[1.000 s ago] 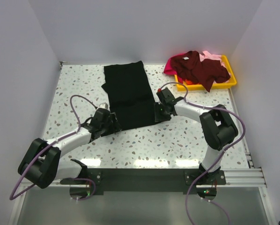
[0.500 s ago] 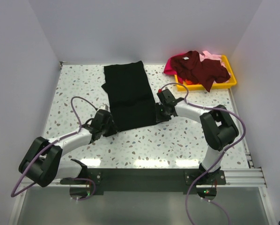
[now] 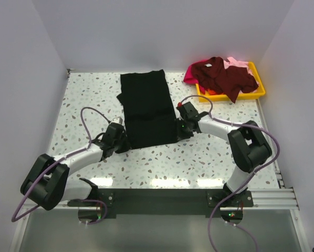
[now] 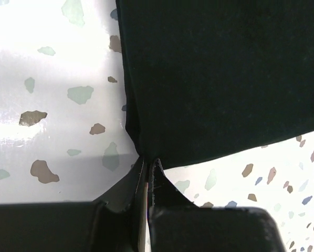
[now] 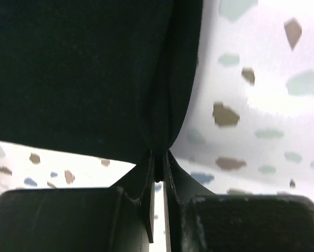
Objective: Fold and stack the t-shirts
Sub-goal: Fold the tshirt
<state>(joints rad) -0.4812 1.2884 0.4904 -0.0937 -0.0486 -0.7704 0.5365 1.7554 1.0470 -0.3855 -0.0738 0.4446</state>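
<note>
— Where was the black t-shirt [image 3: 146, 110]?
— It lay folded into a long strip at the centre of the frame, flat on the speckled table [image 3: 83, 100].
— And the claws?
— The left gripper [image 4: 148, 163] was pinched tight on the strip's lower-left corner. The right gripper [image 5: 158, 157] was clamped on its lower-right edge, with cloth bunched between the fingers.
— And the other shirts?
— They were heaped at upper right on the yellow tray [image 3: 254, 93]: the maroon t-shirt [image 3: 222, 76] on top, the magenta t-shirt [image 3: 190, 77] and the pale pink t-shirt [image 3: 237, 63] peeking out.
</note>
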